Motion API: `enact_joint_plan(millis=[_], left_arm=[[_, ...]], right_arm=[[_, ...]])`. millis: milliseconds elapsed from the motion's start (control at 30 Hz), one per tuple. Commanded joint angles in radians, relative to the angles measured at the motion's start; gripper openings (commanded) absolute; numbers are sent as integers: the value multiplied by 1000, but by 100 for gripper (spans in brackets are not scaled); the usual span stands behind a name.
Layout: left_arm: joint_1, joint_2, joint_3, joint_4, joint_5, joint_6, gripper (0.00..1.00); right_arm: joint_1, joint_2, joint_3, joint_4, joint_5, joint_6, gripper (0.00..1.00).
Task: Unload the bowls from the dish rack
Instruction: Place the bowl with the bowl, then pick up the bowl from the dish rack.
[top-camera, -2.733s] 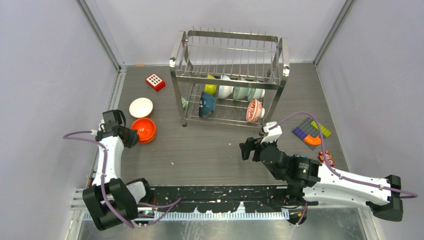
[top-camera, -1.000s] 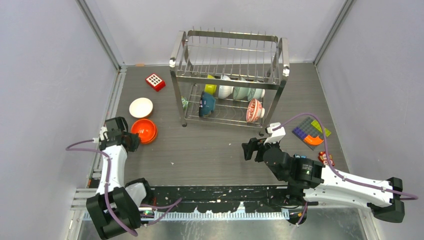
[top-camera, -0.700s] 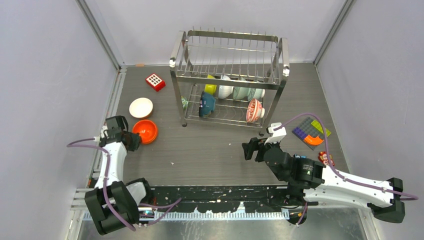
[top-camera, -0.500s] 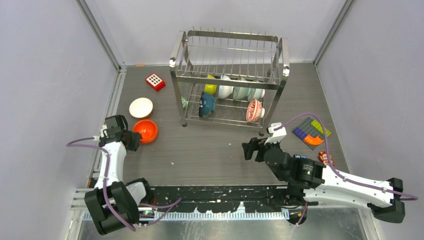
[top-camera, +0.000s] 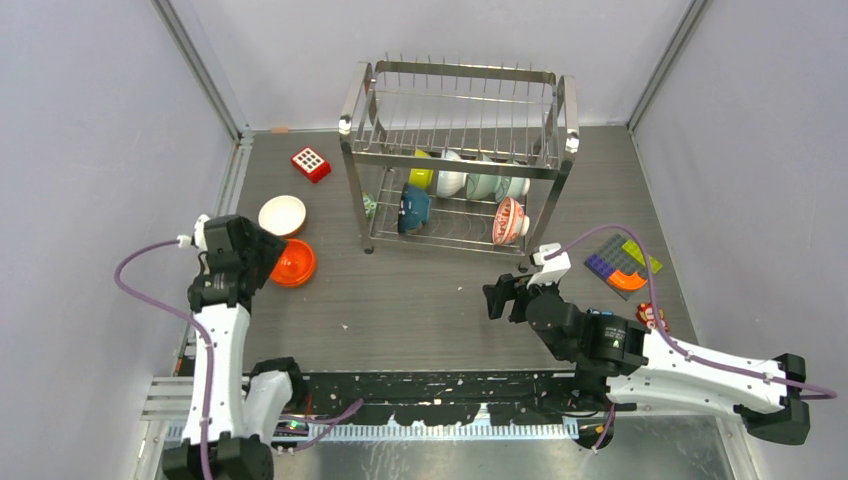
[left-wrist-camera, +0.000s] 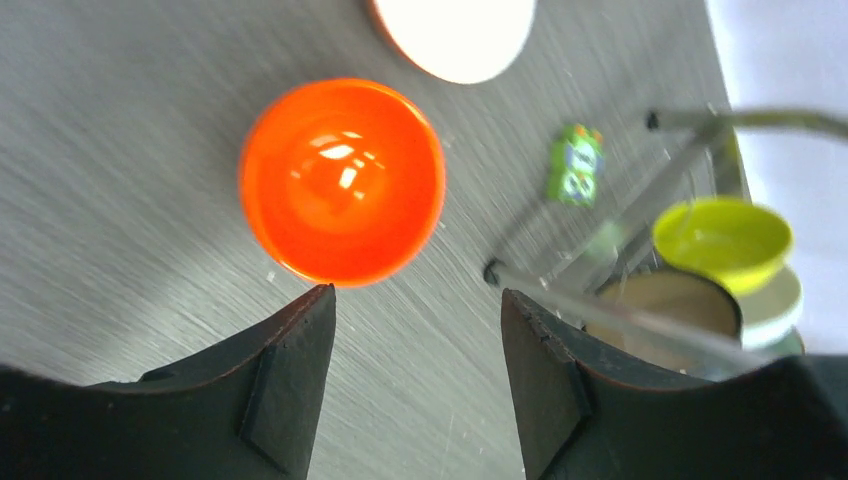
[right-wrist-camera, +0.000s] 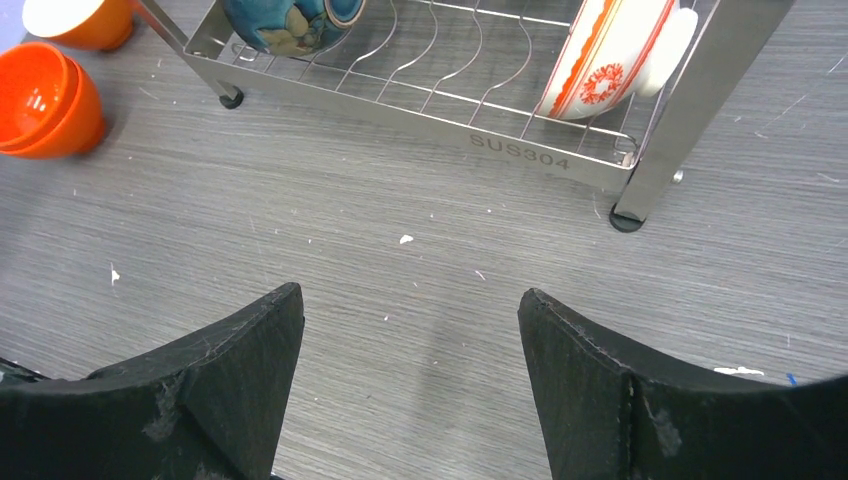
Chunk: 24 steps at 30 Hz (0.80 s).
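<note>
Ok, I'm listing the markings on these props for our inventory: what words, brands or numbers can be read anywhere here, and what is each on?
"SUS304": stamped on the lower front rail of the dish rack, seen from the right wrist.
Small green item on the table by the rack's foot: dark markings, too blurred to read.
Red-and-white bowl: ornament only, no letters.
Nothing else readable in any view.

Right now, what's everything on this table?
Steel wire dish rack: one, silver, back centre.
Round bowls in rack: at least five, lime-yellow, white, pale teal, dark blue, red-and-white.
Orange round bowl: one, maybe a nested pair, left of rack.
White round bowl: one, behind the orange.
Red square dotted block: one, back left.
Small green packet: one, by rack's left foot.
Flat toy bricks: several, multicoloured, right.
Left hand: black, open, by orange bowl.
Right hand: black, open, before rack.
</note>
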Motion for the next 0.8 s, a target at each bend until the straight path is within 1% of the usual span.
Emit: enact_joint_plan(millis=[0, 33, 133, 267, 433, 567, 667, 767], left_arm=[[-182, -98, 52, -42, -115, 101, 63], [-249, -117, 53, -47, -150, 107, 63], [-405, -164, 51, -55, -238, 130, 63], [-563, -176, 47, -56, -299, 172, 63], [-772, -142, 28, -8, -379, 231, 64], [-967, -72, 33, 60, -440, 277, 64], [-1065, -19, 44, 112, -453, 323, 64], [-1091, 3, 42, 178, -392, 362, 66]], right_arm=[[2, 11, 78, 10, 46, -33, 83], [2, 14, 86, 7, 54, -37, 83], [2, 29, 106, -5, 79, -42, 83], [1, 64, 132, -9, 69, -26, 83], [-12, 167, 173, 13, 39, 46, 84], [-16, 214, 170, 51, 59, 144, 84], [-48, 219, 160, 63, 79, 203, 84], [-110, 225, 161, 35, 77, 260, 84]])
